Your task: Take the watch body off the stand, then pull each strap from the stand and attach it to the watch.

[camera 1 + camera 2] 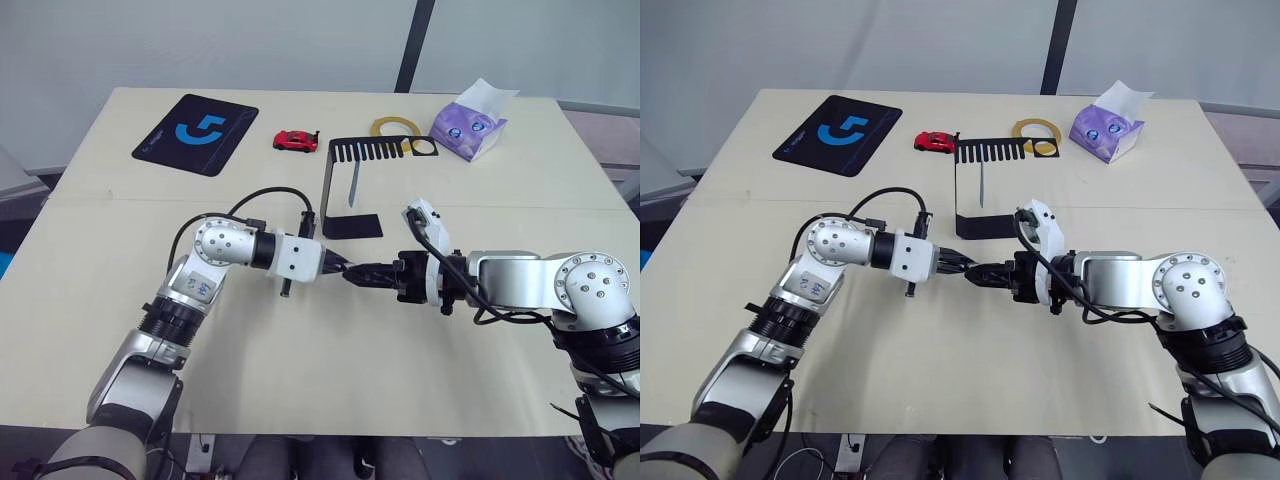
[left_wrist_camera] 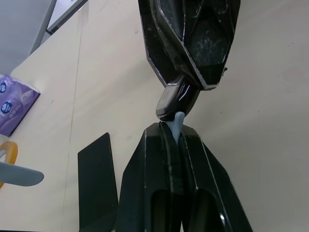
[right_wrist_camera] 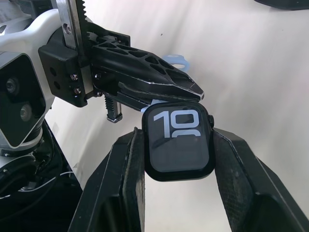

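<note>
both grippers meet tip to tip over the middle of the table (image 1: 100, 330), a little toward its near edge. right gripper (image 3: 179, 145) is clamped on the watch body (image 3: 179, 145), one black finger pressed against each side of the case, with the dark screen and its pale digits facing the wrist camera. left gripper (image 2: 176, 137) comes in from the opposite side with its fingers pinched together on a pale blue-grey strap (image 2: 177, 123); a short tip of the strap pokes out past the fingertips and touches the edge of the watch body, where the two tools almost touch. in the right wrist view a small loop of the same pale strap shows behind the left gripper's fingers. just beyond the grippers, the stand (image 1: 352, 226) sits near the table's centre, its flat square base on the surface, thin upright rising at one side and its comb-like slotted arm reaching across the top. a second strap (image 1: 354, 186) hangs down from that comb, well apart from the watch body. farther back, near the far edge, lie a red toy car (image 1: 295, 140), a black mouse pad (image 1: 195, 133) with a blue logo toward the far left corner, a roll of yellow tape (image 1: 394, 127) behind the comb, and a purple tissue pack (image 1: 469, 128) toward the far right corner.
</note>
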Tool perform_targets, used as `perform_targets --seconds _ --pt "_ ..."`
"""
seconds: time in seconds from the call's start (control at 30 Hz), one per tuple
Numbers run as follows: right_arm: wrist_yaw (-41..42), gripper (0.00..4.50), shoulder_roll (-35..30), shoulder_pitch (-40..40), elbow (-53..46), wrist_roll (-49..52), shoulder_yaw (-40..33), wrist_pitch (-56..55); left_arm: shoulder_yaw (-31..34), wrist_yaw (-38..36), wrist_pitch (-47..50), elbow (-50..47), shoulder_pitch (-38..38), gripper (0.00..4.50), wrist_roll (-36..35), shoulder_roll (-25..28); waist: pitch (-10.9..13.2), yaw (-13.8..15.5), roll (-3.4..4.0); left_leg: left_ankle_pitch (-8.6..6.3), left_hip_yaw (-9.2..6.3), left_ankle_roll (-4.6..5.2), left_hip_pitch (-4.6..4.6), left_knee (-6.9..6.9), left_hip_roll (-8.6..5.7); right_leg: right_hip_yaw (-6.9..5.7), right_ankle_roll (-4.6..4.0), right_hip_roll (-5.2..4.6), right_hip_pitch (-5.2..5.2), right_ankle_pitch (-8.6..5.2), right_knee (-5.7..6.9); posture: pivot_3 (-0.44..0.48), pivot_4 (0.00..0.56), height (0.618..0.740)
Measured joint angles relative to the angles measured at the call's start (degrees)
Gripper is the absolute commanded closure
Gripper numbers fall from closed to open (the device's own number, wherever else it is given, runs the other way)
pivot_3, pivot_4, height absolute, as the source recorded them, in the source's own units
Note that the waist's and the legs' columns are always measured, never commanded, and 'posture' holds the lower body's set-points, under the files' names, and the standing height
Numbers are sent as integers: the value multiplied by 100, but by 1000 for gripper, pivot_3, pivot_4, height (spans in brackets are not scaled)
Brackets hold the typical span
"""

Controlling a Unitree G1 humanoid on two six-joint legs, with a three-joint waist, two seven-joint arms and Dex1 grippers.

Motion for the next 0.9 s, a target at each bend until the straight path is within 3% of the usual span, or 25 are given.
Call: perform_targets --seconds 0.9 --pt "-3 2494 -4 0 0 3 0 -30 -1 -7 -1 77 -64 4500 35 -43 0 0 0 0 -1 0 0 0 0 0 0 0 0 0 0 0 150 738"
